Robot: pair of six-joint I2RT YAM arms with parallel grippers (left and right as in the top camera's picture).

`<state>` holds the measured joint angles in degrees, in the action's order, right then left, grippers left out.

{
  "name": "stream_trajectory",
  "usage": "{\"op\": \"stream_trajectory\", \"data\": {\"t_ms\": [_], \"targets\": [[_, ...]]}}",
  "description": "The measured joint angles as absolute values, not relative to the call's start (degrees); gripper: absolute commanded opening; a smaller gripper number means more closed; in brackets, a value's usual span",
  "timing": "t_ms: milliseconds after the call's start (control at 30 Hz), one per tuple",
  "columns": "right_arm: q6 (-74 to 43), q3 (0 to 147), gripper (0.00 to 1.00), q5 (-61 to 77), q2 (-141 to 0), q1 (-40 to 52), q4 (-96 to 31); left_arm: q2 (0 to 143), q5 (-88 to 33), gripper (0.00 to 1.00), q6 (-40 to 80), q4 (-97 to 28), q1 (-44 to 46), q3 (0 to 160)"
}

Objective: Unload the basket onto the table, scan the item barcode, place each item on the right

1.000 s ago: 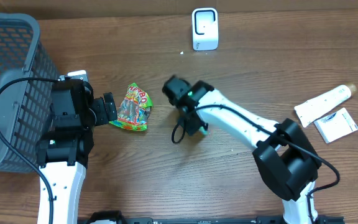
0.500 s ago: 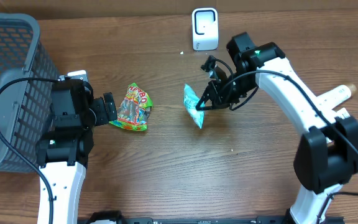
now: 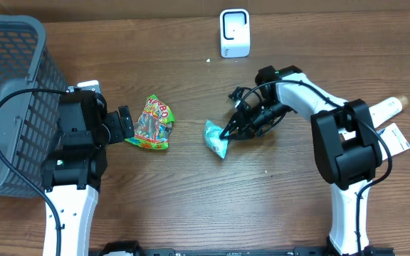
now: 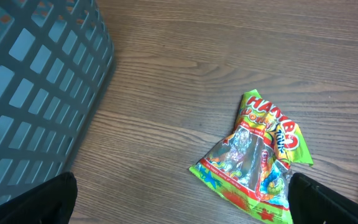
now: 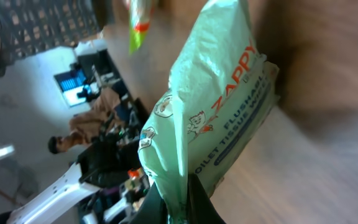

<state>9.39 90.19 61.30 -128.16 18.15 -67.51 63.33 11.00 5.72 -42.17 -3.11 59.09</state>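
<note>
— Currently, what is the right end effector doing?

— I am pinching the wipes packet (image 3: 216, 137) by its edge with my right gripper (image 3: 228, 132). The jaws are closing fully on the thin film, and in the right wrist view the packet (image 5: 216, 106) is standing up out of the fingertips (image 5: 194, 199) with its printed face toward the camera. That view is blurring at the edges.

— Where is the packet sitting relative to the white scanner (image 3: 234, 33)?

— It is hanging on my side of the scanner, slightly toward my left and well apart from it. I cannot tell whether its lower corner is touching the table (image 3: 191, 206).

— And the left end effector?

— My left gripper (image 3: 128, 125) is standing wide, gripping nothing. It is pointing at the Haribo bag (image 3: 152, 124), which is lying crumpled on the table just beyond the fingertips; in the left wrist view the bag (image 4: 257, 158) is showing between the two fingers (image 4: 27, 202).

— Position of that bag against the scanner?

— It is lying further to my left of the scanner than the packet, also on my side. The grey basket (image 3: 6, 85) is sitting far to the scanner's left.
</note>
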Motion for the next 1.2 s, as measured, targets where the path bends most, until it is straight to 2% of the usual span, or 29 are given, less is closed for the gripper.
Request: {"op": "stream_trajectory", "data": {"t_ms": [100, 300, 400, 467, 600, 633, 833, 933, 967, 1000, 1033, 1067, 1200], "targets": [[7.9, 90.2, 0.37, 57.3, -128.2, 15.3, -65.5, 63.3, 11.0, 1.0, 5.7, -42.2, -3.1, 59.1], [3.2, 90.2, 0.54, 43.5, -128.2, 9.0, -62.2, 63.3, 11.0, 1.0, 5.7, -42.2, -3.1, 59.1], [1.7, 91.5, 0.58, 38.6, -128.2, 7.5, -63.5, 63.3, 11.0, 0.99, 5.7, -42.2, -3.1, 59.1], [1.3, 93.4, 0.56, 36.9, -128.2, 7.3, -64.4, 63.3, 11.0, 1.0, 5.7, -42.2, -3.1, 59.1], [0.5, 100.2, 0.12, 35.1, -128.1, 7.7, -68.7, 63.3, 11.0, 1.0, 5.7, -42.2, -3.1, 59.1], [0.4, 102.0, 0.1, 35.0, -127.9, 8.1, -69.4, 63.3, 11.0, 1.0, 5.7, -42.2, -3.1, 59.1], [-2.0, 105.4, 0.1, 35.7, -125.6, 14.7, -70.1, 63.3, 11.0, 1.0, 5.7, -42.2, -3.1, 59.1], [-5.4, 105.3, 0.1, 34.1, -125.6, 20.3, -65.2, 63.3, 11.0, 1.0, 5.7, -42.2, -3.1, 59.1], [-7.2, 105.0, 0.14, 32.6, -125.6, 22.4, -62.6, 63.3, 11.0, 1.0, 5.7, -42.2, -3.1, 59.1], [-8.6, 104.9, 0.24, 30.9, -125.6, 24.3, -60.3, 63.3, 11.0, 1.0, 5.7, -42.2, -3.1, 59.1], [-10.7, 104.5, 0.29, 28.0, -125.6, 26.4, -57.3, 63.3, 11.0, 1.0, 5.7, -42.2, -3.1, 59.1], [-12.3, 104.1, 0.31, 25.4, -125.6, 28.0, -55.4, 63.3, 11.0, 1.0, 5.7, -42.2, -3.1, 59.1], [-18.2, 102.2, 0.31, 12.5, -125.6, 33.8, -47.8, 63.3, 11.0, 1.0, 5.7, -42.2, -3.1, 59.1]]}}
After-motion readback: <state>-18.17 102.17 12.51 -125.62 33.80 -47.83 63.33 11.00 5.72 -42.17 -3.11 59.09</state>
